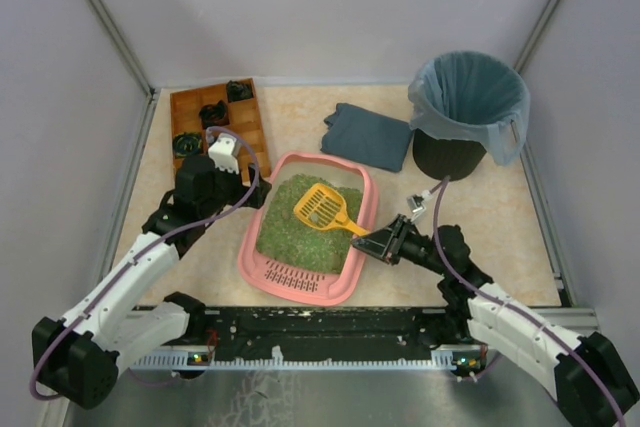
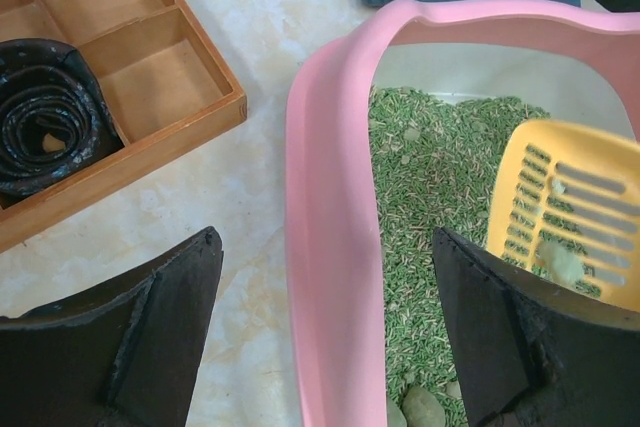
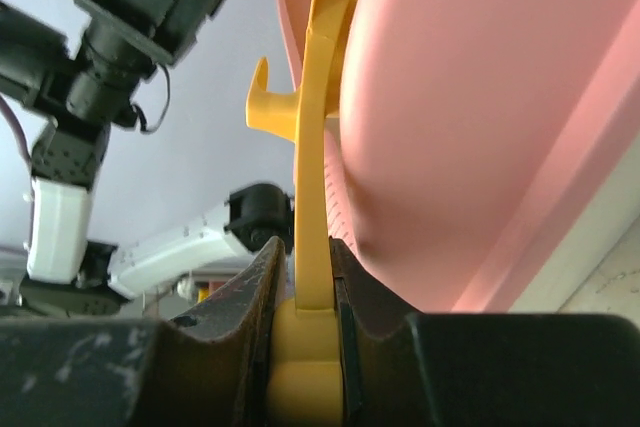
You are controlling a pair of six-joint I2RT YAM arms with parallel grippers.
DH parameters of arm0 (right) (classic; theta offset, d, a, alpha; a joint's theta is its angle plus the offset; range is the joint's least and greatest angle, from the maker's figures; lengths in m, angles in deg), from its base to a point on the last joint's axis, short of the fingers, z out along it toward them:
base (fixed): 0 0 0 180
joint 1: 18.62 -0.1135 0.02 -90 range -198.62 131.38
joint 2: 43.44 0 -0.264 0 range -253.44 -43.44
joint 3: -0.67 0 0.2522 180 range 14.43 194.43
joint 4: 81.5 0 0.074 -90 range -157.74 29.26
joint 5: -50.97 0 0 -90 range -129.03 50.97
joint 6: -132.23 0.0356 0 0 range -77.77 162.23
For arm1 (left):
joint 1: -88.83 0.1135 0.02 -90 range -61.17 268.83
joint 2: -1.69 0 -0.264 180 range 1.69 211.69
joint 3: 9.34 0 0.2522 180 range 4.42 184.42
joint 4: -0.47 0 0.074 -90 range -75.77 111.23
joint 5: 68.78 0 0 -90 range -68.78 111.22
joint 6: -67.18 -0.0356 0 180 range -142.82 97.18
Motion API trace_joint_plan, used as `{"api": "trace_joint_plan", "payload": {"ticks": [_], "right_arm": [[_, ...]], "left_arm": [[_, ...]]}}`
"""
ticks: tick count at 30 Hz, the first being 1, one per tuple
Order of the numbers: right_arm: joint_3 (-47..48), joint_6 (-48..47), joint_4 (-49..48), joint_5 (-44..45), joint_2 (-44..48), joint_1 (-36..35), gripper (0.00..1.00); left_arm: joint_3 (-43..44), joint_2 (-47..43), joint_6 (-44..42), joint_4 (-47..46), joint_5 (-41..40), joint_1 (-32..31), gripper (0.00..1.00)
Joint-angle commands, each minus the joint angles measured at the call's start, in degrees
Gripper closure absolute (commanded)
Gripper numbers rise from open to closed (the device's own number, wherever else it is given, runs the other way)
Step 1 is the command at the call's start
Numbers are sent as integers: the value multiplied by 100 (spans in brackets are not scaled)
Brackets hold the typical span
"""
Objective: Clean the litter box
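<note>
The pink litter box (image 1: 355, 247) holds green litter (image 1: 300, 222), with its slotted grille at the near end. My right gripper (image 1: 368, 243) is shut on the handle of a yellow slotted scoop (image 1: 320, 207), whose head lies over the litter; the handle shows edge-on between the fingers in the right wrist view (image 3: 312, 197). My left gripper (image 2: 325, 277) is open and straddles the box's left rim (image 2: 330, 247), one finger outside, one over the litter. A few grey clumps (image 2: 422, 409) lie in the litter, and one (image 2: 560, 262) sits on the scoop.
A black bin with a blue-grey bag (image 1: 468, 112) stands at the back right. A folded dark blue cloth (image 1: 368, 135) lies behind the box. A brown wooden compartment tray (image 1: 215, 127) with black rolls sits at the back left, close to my left arm.
</note>
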Motion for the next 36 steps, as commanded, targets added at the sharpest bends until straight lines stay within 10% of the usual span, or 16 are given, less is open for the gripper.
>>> {"api": "trace_joint_plan", "payload": {"ticks": [1,36], "right_arm": [[596,-503,101,-478,-141,-5,100],[562,-282,275,26,73,198,100]], "left_arm": [[-12,42,19,-226,176,0,10],[97,156,-60,-159,352,-2,12]]}}
